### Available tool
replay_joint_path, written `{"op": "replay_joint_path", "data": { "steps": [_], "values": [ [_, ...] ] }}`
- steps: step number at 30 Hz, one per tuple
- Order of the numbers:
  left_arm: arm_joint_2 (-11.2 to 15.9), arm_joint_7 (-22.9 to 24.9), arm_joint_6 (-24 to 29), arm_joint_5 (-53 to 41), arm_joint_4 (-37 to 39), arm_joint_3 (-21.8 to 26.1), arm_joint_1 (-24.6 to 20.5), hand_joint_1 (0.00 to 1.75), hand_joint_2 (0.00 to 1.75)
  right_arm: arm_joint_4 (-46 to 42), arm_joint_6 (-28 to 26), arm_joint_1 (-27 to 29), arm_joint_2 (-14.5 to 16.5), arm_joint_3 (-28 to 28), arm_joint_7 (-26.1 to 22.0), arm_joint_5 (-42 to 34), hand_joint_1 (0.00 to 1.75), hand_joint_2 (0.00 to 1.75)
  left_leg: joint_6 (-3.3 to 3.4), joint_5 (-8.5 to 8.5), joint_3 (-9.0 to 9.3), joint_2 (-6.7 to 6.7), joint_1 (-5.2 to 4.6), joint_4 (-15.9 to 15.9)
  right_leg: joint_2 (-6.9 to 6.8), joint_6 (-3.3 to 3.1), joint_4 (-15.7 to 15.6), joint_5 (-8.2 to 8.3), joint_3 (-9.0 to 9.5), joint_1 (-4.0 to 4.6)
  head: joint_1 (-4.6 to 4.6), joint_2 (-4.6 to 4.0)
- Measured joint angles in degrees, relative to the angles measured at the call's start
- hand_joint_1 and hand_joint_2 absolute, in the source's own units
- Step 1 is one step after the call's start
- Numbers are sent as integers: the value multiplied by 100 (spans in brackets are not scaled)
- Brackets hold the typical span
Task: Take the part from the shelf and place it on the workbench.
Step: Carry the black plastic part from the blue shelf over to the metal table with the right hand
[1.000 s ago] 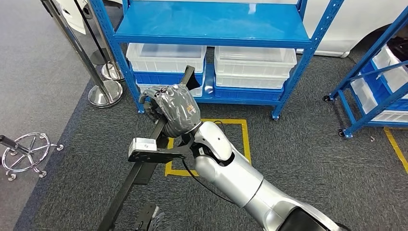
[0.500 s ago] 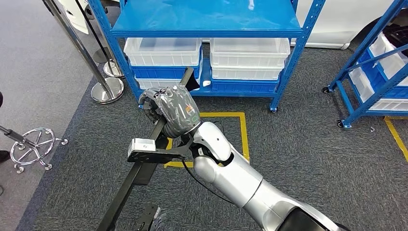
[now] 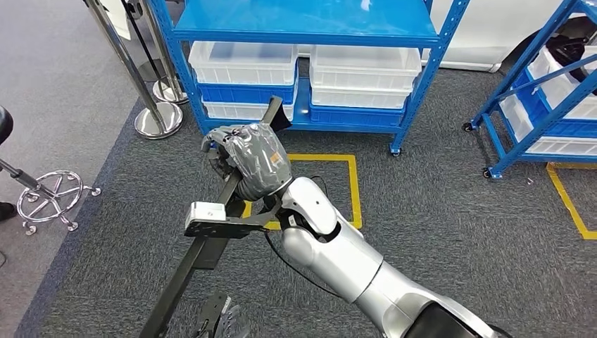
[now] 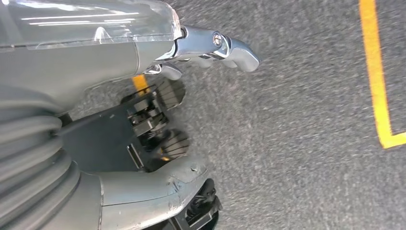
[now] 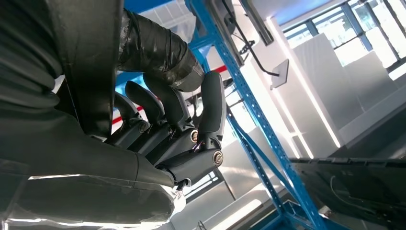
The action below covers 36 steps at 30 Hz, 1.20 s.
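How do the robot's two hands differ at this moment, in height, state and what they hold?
The right hand is raised in front of the blue shelf and grips a long black part; the left hand hangs low near the carpet. The right hand's fingers wrap around the part; the left hand's fingers hold nothing. Both have grey covers.

No readable text, label, brand or number is showing in any of the views.
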Motion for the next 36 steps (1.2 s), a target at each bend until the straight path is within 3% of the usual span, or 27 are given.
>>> {"op": "replay_joint_path", "data": {
  "steps": [1, 2, 4, 5, 7, 8, 9, 10, 12, 13, 14, 15, 16, 17, 19, 20, 22, 23, 24, 25, 27, 28, 29, 30, 32, 34, 36],
  "values": [
    [0, -11, 9, 17, 0, 4, 2, 0, 175, 13, 11, -3, 11, 0, -10, -1, 171, 175, -20, 50, -105, -1, 5, 52, 0, 3, -215, 169, 226, -11, -1, 0],
    [1, -22, 17, 35, -1, 9, 3, 0, 175, 19, 26, -9, 31, 0, -23, -4, 171, 175, -46, 96, -204, -6, 2, 106, 1, 5, -585, 190, 518, -12, 1, 0],
    [1, -39, 25, 59, -2, 17, 6, 0, 175, 25, 54, -28, 86, 1, -54, -13, 171, 175, -102, 200, -328, -14, -9, 178, 12, -28, -1320, -31, 993, 8, -3, 0],
    [1, -47, 27, 66, -2, 21, 8, 0, 175, 28, 62, -36, 112, 1, -64, -21, 171, 175, -129, 268, -361, -16, -14, 174, 18, -56, -1529, -141, 1090, 28, -3, 0],
    [2, -54, 29, 73, -2, 36, 23, 0, 175, 50, 65, -39, 137, 2, -74, -37, 171, 175, -189, 385, -401, -24, 2, 128, 3, -146, -1592, -71, 1014, 36, -2, 0],
    [3, -53, 30, 69, -1, 45, 35, 0, 175, 64, 63, -35, 140, 2, -77, -46, 171, 175, -220, 293, -445, -33, 14, 163, -10, -201, -1594, 9, 941, 32, -2, 0],
    [4, -51, 30, 60, -1, 52, 47, 0, 175, 77, 60, -28, 142, 2, -82, -51, 171, 175, -252, 75, -505, -41, 26, 295, -24, -253, -1602, 98, 853, 23, -2, 0],
    [4, -50, 32, 51, 0, 57, 52, 0, 175, 86, 55, -20, 142, 2, -92, -56, 171, 175, -276, -251, -572, -47, 37, 539, -35, -292, -1604, 188, 757, 19, -3, 0],
    [6, -49, 39, 41, 0, 58, 49, 0, 175, 90, 44, 7, 144, 2, -123, -60, 171, 175, -313, -852, -684, -46, 40, 1283, -37, -323, -1595, 359, 545, 38, -4, 0],
    [9, -53, 44, 41, 0, 60, 43, 0, 175, 90, 37, 26, 144, 2, -144, -67, 171, 175, -316, -941, -691, -45, 40, 1643, -40, -328, -1585, 442, 435, 52, -4, 0],
    [14, -59, 49, 42, 0, 61, 40, 0, 175, 90, 31, 45, 144, 2, -163, -81, 171, 175, -308, -878, -646, -46, 38, 1889, -43, -331, -1572, 523, 323, 68, -4, 0],
    [21, -68, 51, 43, -1, 62, 38, 0, 175, 90, 27, 60, 146, 3, -180, -100, 171, 175, -284, -713, -517, -48, 31, 1951, -45, -332, -1557, 602, 212, 85, -4, 0],
    [30, -77, 52, 44, -1, 63, 33, 0, 175, 89, 25, 68, 151, 3, -195, -119, 171, 175, -239, -559, -276, -51, 17, 1792, -42, -332, -1546, 683, 107, 102, -4, 0],
    [41, -86, 52, 45, -3, 64, 24, 0, 175, 85, 24, 70, 163, 4, -202, -131, 171, 175, -176, -541, 70, -56, -6, 1429, -38, -328, -1539, 757, 25, 115, -3, 0],
    [58, -102, 52, 47, -7, 65, -11, 0, 175, 69, 16, 66, 192, 4, -210, -138, 171, 175, -73, -807, 802, -59, -59, 451, -32, -298, -1548, 901, -67, 130, -2, 0],
    [64, -108, 52, 48, -9, 66, -27, 0, 175, 61, 8, 63, 206, 4, -214, -138, 171, 175, -41, -932, 1007, -60, -82, 120, -38, -271, -1573, 972, -82, 120, -3, 0],
    [70, -111, 53, 48, -9, 69, -36, 0, 175, 58, -9, 62, 215, 4, -223, -141, 171, 175, -1, -884, 1052, -53, -93, -122, -45, -205, -1656, 1114, -102, 102, -4, 0],
    [72, -111, 54, 50, -9, 70, -31, 0, 175, 61, -14, 64, 214, 4, -229, -151, 171, 175, 39, -784, 1006, -40, -84, -162, -39, -170, -1660, 1076, -129, 96, -5, 0],
    [74, -110, 57, 53, -9, 71, -26, 0, 175, 64, -15, 67, 211, 4, -238, -170, 171, 175, 77, -686, 947, -26, -71, -199, -30, -138, -1583, 913, -178, 94, -4, 0],
    [75, -113, 61, 55, -9, 72, -22, 0, 175, 67, -16, 69, 207, 4, -251, -201, 171, 175, 106, -586, 865, -13, -56, -215, -21, -106, -1396, 635, -247, 87, -4, 0],
    [79, -133, 80, 54, -9, 73, -12, 0, 175, 69, -11, 69, 205, 4, -304, -323, 171, 175, 129, -423, 644, -6, -54, -181, -16, -48, -709, 19, -406, 55, -3, 0],
    [84, -151, 98, 50, -9, 73, -1, 0, 175, 76, -2, 70, 205, 4, -340, -407, 171, 175, 121, -346, 519, -4, -53, -151, -16, -20, -338, -111, -452, 38, -4, 0],
    [93, -174, 120, 50, -9, 74, 10, 0, 175, 87, 19, 70, 205, 4, -374, -507, 171, 175, 108, -273, 386, 1, -49, -114, -16, 5, -55, -82, -452, 21, -3, 0],
    [107, -194, 141, 52, -9, 76, 18, 0, 175, 102, 45, 69, 205, 4, -400, -601, 171, 175, 90, -205, 248, 7, -42, -66, -17, 27, 70, 76, -374, 2, -4, 0],
    [144, -216, 170, 67, -9, 85, 23, 0, 175, 129, 105, 66, 209, 4, -427, -750, 171, 175, 35, -94, -13, 12, -22, 62, -19, 58, -219, 359, 62, -36, -4, 0],
    [194, -219, 197, 76, -14, 98, 26, 0, 175, 137, 141, 60, 232, 5, -443, -810, 171, 175, -32, -17, -206, 3, -23, 204, -10, 50, -1010, 153, 702, -41, -6, 0],
    [245, -227, 216, 85, -20, 111, 33, 0, 175, 146, 151, 55, 261, 8, -454, -820, 171, 175, -101, 74, -298, -2, -29, 257, 3, -17, -1503, -97, 998, -15, -10, 0]
  ]
}}
